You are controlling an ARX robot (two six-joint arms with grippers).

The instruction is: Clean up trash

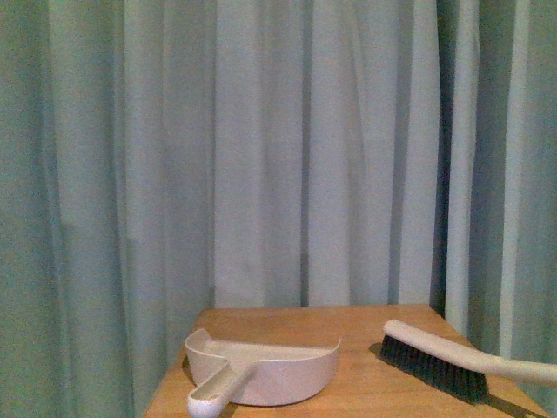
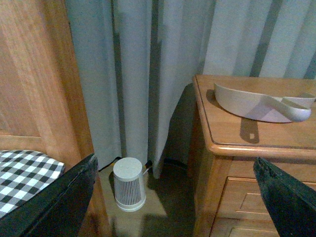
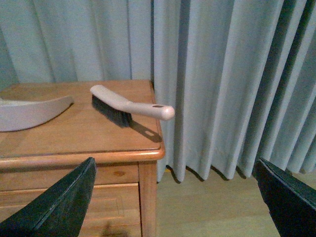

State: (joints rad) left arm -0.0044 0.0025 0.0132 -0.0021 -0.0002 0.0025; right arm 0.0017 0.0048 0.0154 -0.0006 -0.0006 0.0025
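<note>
Bench (image 1: 348,324): a wooden cabinet with drawer fronts below its top, standing against the curtain.
Curtain (image 1: 305,157): pale blue-grey, in long folds, filling the far side and reaching down to the floor (image 3: 212,207).
Dustpan (image 1: 278,370): pale, on the left part of the bench top, its handle pointing to the near edge.
Brush (image 1: 435,361): pale back, dark bristles facing down, on the right part of the bench; its handle reaches out just past the right edge. It lies apart from the dustpan.
Trash: no view shows it, so I cannot tell where it lies.
Left claw (image 2: 175,160): spread wide with nothing between its dark fingers (image 2: 69,197), off the left side of the bench.
Right claw (image 3: 175,161): also spread wide and empty, near the bench's near right corner.
Small white cylinder (image 2: 129,183): ribbed, standing upright on the floor to the left of the bench, at the foot of the curtain.
Checked pillow (image 2: 22,170): black and white, further left, beside a wooden panel (image 2: 34,74).
</note>
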